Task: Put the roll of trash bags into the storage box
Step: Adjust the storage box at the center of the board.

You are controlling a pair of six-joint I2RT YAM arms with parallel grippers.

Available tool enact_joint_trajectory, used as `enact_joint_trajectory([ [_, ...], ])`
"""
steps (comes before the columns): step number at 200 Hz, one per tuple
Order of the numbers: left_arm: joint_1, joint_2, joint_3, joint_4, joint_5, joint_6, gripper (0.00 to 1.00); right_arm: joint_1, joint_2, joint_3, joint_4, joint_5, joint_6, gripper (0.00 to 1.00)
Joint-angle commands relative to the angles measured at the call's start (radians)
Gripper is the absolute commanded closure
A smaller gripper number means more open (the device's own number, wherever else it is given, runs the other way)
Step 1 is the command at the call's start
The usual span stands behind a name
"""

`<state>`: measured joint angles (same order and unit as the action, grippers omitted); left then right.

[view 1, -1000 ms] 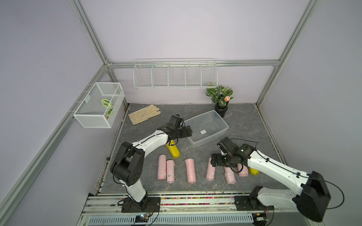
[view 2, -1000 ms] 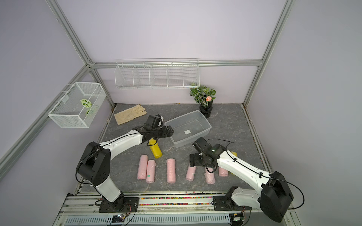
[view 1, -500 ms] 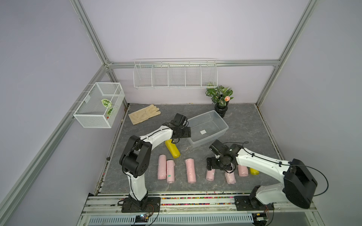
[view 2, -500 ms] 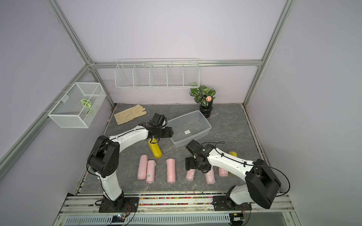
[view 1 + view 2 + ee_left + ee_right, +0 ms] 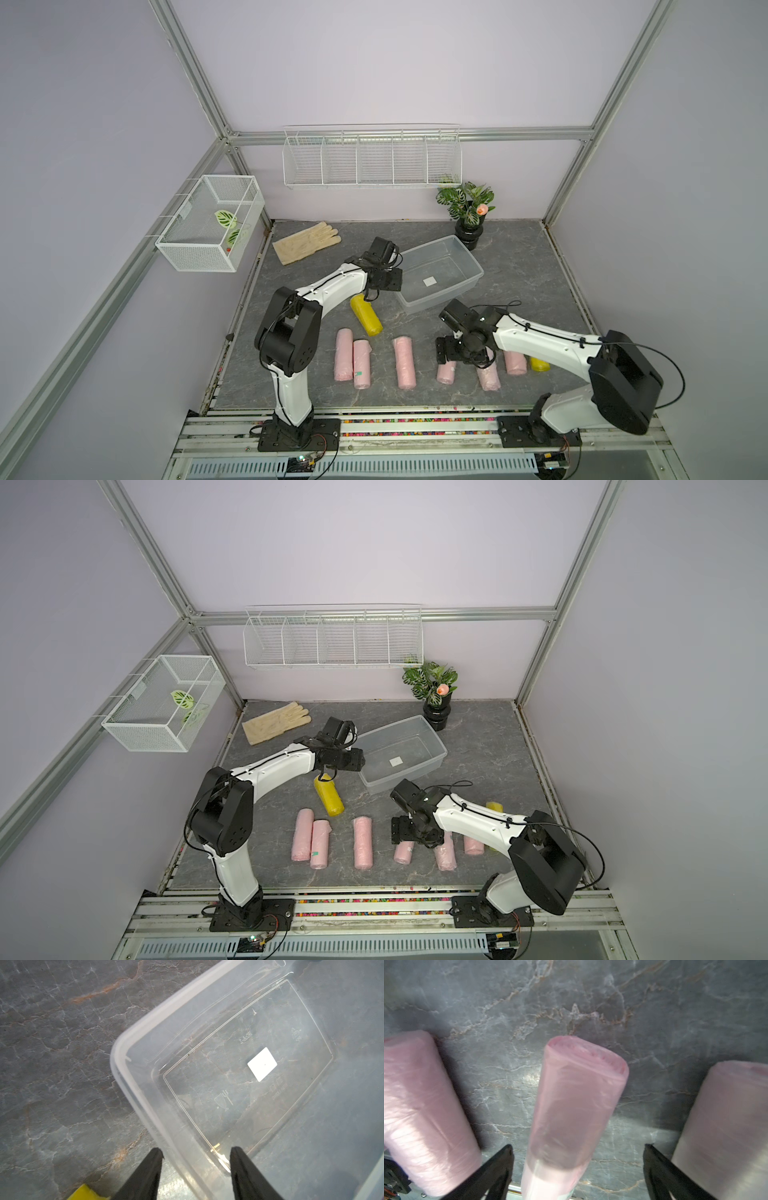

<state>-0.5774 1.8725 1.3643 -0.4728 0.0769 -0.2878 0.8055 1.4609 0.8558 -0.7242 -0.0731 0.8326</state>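
- Pink roll (image 5: pixel 575 1105) lies on the desk (image 5: pixel 519 270), neighbours (image 5: pixel 425 1105) close on either side, well apart from the box (image 5: pixel 432 301).
- Right gripper (image 5: pixel 578 1146) gapes wide astride it. Drop straight, stay centred, squeeze mid-length, and don't nudge the neighbours.
- Left gripper (image 5: pixel 196 1150) straddles the box wall, fingers narrow; pinching or not, can't tell. Steadying the box would help the drop.

The storage box's (image 5: pixel 197 1076) floor bears a glass-and-fork sign (image 5: pixel 224 1100); lettering illegible.
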Motion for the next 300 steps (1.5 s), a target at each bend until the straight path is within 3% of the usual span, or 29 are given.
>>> enact_joint_trajectory([
  [1,-0.006,0.031,0.017,-0.012,0.010,0.058,0.45,0.009,0.012,-0.006,0.013,-0.014,0.029,0.04],
  [39,-0.006,0.035,0.005,0.006,0.032,0.108,0.53,0.013,0.019,-0.003,0.019,-0.019,0.040,0.05],
  [173,-0.005,0.063,0.044,0.014,-0.029,0.227,0.61,0.055,0.072,0.035,0.020,-0.018,0.064,0.08],
  [237,-0.004,0.040,0.021,0.000,-0.075,0.186,0.48,0.061,0.064,0.028,0.019,0.007,0.102,0.08],
  [300,-0.004,-0.051,-0.102,0.050,-0.071,0.045,0.36,0.062,0.029,0.001,0.037,0.048,0.177,0.10],
])
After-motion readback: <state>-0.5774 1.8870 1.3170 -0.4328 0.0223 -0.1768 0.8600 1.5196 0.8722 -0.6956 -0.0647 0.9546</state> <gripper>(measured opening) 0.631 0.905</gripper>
